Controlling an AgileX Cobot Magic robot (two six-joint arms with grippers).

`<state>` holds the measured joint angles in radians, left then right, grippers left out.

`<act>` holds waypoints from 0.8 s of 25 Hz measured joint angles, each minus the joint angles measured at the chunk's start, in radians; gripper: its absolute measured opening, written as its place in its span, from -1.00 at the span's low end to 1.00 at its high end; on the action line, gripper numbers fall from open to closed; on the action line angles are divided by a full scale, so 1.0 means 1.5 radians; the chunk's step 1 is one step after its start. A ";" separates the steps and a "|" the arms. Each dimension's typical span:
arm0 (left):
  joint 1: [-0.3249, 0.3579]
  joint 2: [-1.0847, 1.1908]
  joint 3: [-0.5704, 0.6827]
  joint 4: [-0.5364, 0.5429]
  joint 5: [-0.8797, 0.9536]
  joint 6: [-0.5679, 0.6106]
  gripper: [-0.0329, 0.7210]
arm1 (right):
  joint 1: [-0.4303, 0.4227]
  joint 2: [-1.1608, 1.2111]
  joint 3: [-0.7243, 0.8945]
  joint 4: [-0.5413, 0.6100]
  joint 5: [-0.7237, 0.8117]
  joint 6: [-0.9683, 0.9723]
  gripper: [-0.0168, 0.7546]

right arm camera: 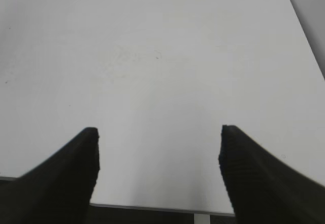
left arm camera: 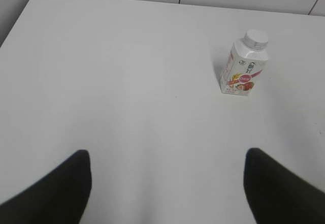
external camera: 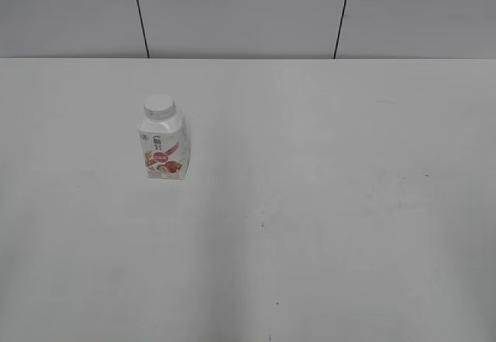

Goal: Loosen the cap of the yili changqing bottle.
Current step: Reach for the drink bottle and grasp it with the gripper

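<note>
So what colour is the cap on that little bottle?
White; the cap on the bottle shows best in the left wrist view.

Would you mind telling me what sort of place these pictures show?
Probably a lab or test bench: a bare white table against grey wall panels, one lone yili changqing bottle, and the open left gripper and right gripper hovering over it.

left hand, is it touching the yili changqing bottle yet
Apart. The left wrist view shows the left hand open, with bare table between its fingers and the yili changqing bottle.
</note>
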<state>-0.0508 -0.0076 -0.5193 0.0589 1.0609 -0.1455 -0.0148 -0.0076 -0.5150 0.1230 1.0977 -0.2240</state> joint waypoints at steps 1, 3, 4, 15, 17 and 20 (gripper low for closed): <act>0.000 0.000 0.000 0.000 0.000 0.000 0.58 | 0.000 0.000 0.000 0.000 0.000 0.000 0.55; 0.000 0.000 0.000 0.000 0.000 0.000 0.58 | 0.000 0.000 0.000 0.000 0.000 0.000 0.55; 0.000 0.000 0.000 0.000 0.000 0.000 0.58 | 0.000 0.000 0.000 0.000 0.000 0.000 0.55; 0.000 0.000 0.000 0.000 0.000 0.000 0.58 | 0.000 0.000 0.000 0.000 0.000 0.000 0.55; 0.000 0.000 0.000 0.000 0.000 0.000 0.58 | 0.000 0.000 0.000 0.000 0.000 0.000 0.55; 0.000 0.000 0.000 0.000 0.000 0.000 0.58 | 0.000 0.000 0.000 0.000 0.000 0.000 0.55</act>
<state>-0.0508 -0.0076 -0.5193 0.0589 1.0609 -0.1455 -0.0148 -0.0076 -0.5150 0.1230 1.0977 -0.2240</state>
